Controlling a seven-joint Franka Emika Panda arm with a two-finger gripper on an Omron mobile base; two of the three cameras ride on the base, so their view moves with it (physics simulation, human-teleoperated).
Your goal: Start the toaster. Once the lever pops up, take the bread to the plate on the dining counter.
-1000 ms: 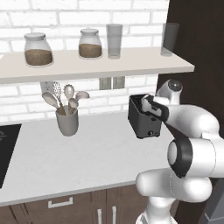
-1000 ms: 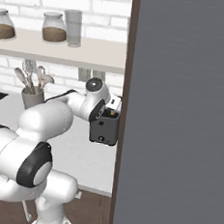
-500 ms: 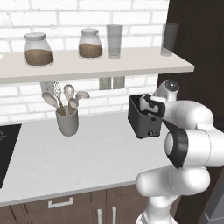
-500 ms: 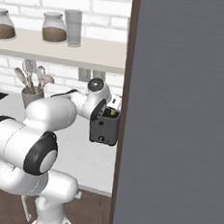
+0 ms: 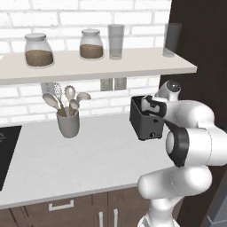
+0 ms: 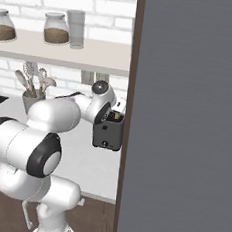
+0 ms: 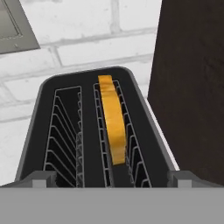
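Note:
The black toaster stands on the grey wall counter, close to a dark panel. Seen from above in the hand view, the toaster has two slots. The bread, a golden slice on edge, sits in the right one; the left one holds nothing. My gripper hovers just over the toaster's top, open wide, its fingertips spread past both slots and holding nothing. The plate and the dining counter are out of view.
A tall dark panel rises right beside the toaster. A grey crock of utensils stands to the left, and a cooktop edge farther left. The shelf above carries jars and glasses.
The arm's elbow has swung a little higher and farther from the cameras. The hand has stayed over the toaster, still open.

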